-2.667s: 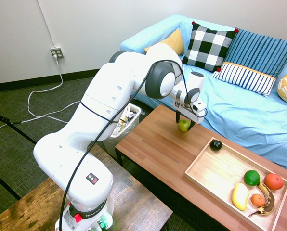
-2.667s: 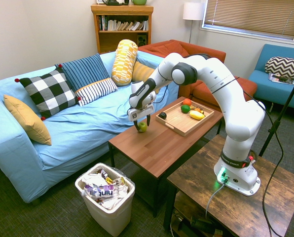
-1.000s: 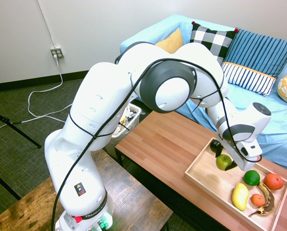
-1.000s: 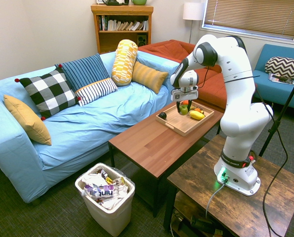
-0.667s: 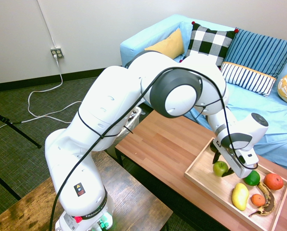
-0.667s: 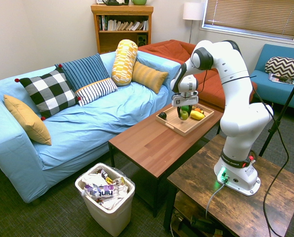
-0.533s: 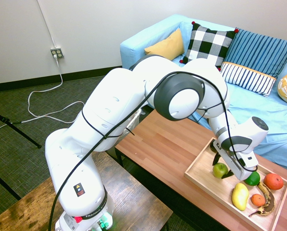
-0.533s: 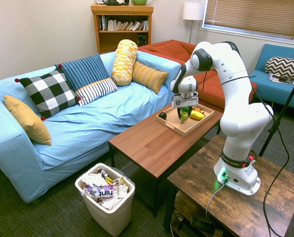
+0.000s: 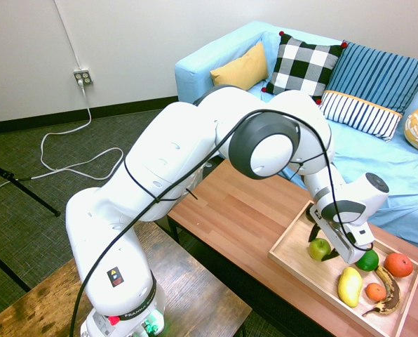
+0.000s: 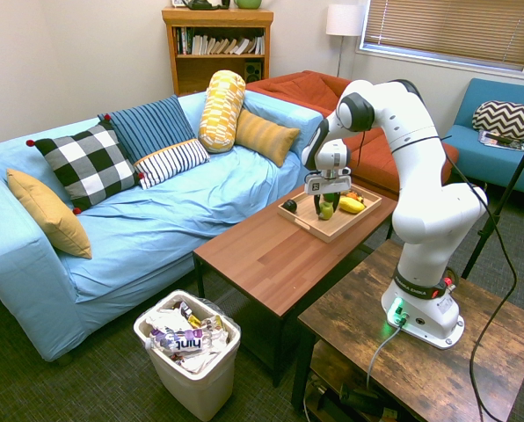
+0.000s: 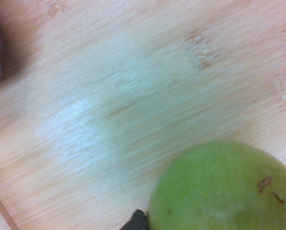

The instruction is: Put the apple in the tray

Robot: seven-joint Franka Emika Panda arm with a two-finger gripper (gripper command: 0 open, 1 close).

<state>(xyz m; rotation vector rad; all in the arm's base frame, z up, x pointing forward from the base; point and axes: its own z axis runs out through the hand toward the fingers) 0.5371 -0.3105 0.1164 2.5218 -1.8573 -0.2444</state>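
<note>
Fingers of the gripper (image 9: 326, 250) are clamped on the apple (image 9: 319, 248), one on either side of it, with the wrist pointing straight down over the tray (image 9: 293, 249). The grip across the fruit's widest part looks chosen to keep a smooth, round skin from slipping. The apple sits low inside the tray's bare half, at or very near the wooden floor; whether it touches cannot be told from the exterior views. The wrist view shows pale wood grain filling the picture with the apple (image 11: 224, 189) close by, which suits a fruit nearly set down.

That bare patch looks like a sensible target: it gives room for the fingers to spread without knocking anything. A darker green round fruit (image 9: 367, 260) lies just beside the gripper, further into the tray, with a yellow fruit (image 9: 349, 286), two orange ones (image 9: 398, 264) and a browned banana (image 9: 391, 291) grouped at the far end. A small dark fruit (image 10: 289, 206) rests at the tray's corner nearest the sofa (image 9: 363, 158).

The tray stands on a brown coffee table (image 9: 237, 210). Release appears to be the step in hand, with rolling toward the green fruit the likely risk.
</note>
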